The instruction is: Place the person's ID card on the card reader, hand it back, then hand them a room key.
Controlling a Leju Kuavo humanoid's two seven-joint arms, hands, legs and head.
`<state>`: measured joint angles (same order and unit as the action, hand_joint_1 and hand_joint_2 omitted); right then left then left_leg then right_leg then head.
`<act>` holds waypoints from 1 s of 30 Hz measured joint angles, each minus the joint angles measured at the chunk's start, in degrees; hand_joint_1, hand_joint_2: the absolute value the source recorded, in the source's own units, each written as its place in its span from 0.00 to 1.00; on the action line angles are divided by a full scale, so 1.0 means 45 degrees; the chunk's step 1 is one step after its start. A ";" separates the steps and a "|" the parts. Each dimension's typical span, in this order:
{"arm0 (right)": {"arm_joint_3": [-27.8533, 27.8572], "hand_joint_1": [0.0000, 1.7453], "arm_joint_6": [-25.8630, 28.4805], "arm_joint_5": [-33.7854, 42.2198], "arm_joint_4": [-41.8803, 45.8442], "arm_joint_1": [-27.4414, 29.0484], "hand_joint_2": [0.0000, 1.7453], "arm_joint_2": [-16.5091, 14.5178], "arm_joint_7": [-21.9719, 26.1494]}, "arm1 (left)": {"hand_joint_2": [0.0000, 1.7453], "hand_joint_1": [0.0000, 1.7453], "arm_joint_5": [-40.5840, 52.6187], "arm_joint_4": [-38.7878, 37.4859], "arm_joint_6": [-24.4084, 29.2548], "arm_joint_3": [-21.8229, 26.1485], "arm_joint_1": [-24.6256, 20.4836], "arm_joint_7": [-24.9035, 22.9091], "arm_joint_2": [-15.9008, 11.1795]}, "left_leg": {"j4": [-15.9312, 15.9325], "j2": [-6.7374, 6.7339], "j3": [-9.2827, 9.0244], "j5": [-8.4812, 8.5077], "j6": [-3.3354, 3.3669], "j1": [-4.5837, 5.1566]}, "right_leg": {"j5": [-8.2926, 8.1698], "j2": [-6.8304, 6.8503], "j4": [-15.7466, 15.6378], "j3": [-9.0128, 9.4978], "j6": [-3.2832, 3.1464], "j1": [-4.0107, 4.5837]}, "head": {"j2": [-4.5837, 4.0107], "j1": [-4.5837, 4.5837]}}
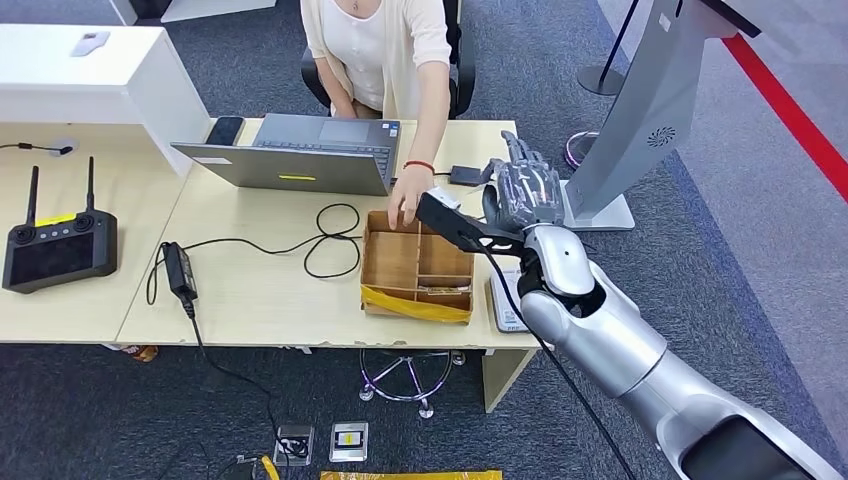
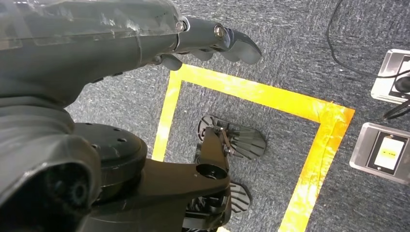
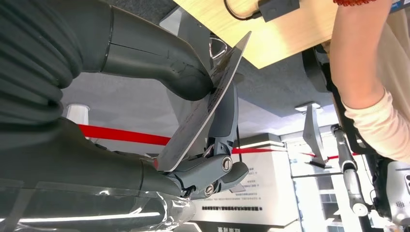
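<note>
So the right hand [image 3: 193, 111] has a card [image 3: 203, 106] pinched between the thick thumb and the darker fingers, edge-on in the right wrist view, so I can't read which card it is. My guess is it's either the ID going back or the room key going out, but either way this looks like a hand-over step, not the reader step.

From the head view, the right hand [image 1: 525, 190] is raised over the far right end of the surface [image 1: 260, 290], fingers pointing up and away, beside the base of a grey stand [image 1: 600, 215]. Something white and flat [image 1: 507, 300] that might be the reader sits nearer, under the forearm, but I can't tell.

The person's hand [image 1: 405, 205] is reaching into the wooden tray [image 1: 415, 270], just left of the robot's hand, not touching it. Next move probably calls for holding the card where they can take it, then letting go only once they've got it.

Left hand [image 2: 212, 41] hangs over the floor, fingers open and nearly straight, nothing in it.
</note>
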<state>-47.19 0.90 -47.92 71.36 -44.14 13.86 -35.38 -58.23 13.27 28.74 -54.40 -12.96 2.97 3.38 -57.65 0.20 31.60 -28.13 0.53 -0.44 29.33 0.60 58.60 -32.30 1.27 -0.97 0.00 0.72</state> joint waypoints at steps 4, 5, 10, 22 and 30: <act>-0.0168 1.00 0.0019 0.0029 -0.0278 -0.0255 1.00 -0.0250 0.0015 | 0.00 0.00 0.0004 0.0000 0.0091 0.0000 -0.0015 -0.0013 0.0022 | -0.0001 -0.0002 -0.0002 0.0000 0.0000 0.0002 | 0.0000 -0.0002 -0.0002 0.0000 0.0000 -0.0001 | 0.0000 0.0001; -0.0214 1.00 0.0019 0.0038 -0.0339 -0.0302 1.00 -0.0298 0.0019 | 0.00 0.00 0.0006 0.0000 0.0117 0.0000 -0.0016 -0.0018 0.0033 | -0.0001 -0.0002 -0.0002 0.0000 0.0000 0.0002 | 0.0000 -0.0001 -0.0003 0.0000 0.0000 -0.0001 | 0.0000 0.0001; -0.0448 1.00 -0.0025 0.0130 -0.0657 -0.0576 1.00 -0.0455 0.0098 | 0.00 0.00 0.0010 0.0000 0.0147 0.0002 -0.0024 -0.0023 0.0072 | -0.0001 -0.0002 -0.0004 0.0000 0.0000 0.0001 | 0.0000 -0.0002 -0.0003 0.0000 0.0000 -0.0001 | 0.0000 -0.0001; -0.0970 1.00 -0.0103 0.0453 -0.1513 -0.1093 1.00 -0.0723 0.0330 | 0.00 0.00 0.0010 -0.0004 0.0121 0.0005 -0.0069 -0.0022 0.0072 | -0.0001 -0.0003 -0.0004 0.0000 0.0000 0.0000 | 0.0000 -0.0002 -0.0002 0.0000 0.0000 0.0000 | 0.0000 0.0001; -0.1213 1.00 0.0192 0.0889 -0.2185 -0.1460 1.00 -0.1015 0.0629 | 0.00 0.00 -0.0052 -0.0010 0.0157 0.0010 -0.0072 -0.0021 0.0061 | -0.0001 -0.0002 -0.0005 0.0000 0.0000 0.0000 | 0.0000 -0.0002 -0.0002 0.0000 0.0000 0.0001 | 0.0000 0.0001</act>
<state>-52.65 1.76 -43.92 61.53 -50.71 9.29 -32.55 -58.46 13.22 29.45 -54.36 -13.29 2.87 3.65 -57.66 0.19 31.58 -28.13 0.53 -0.44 29.33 0.59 58.59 -32.30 1.27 -0.97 0.00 0.72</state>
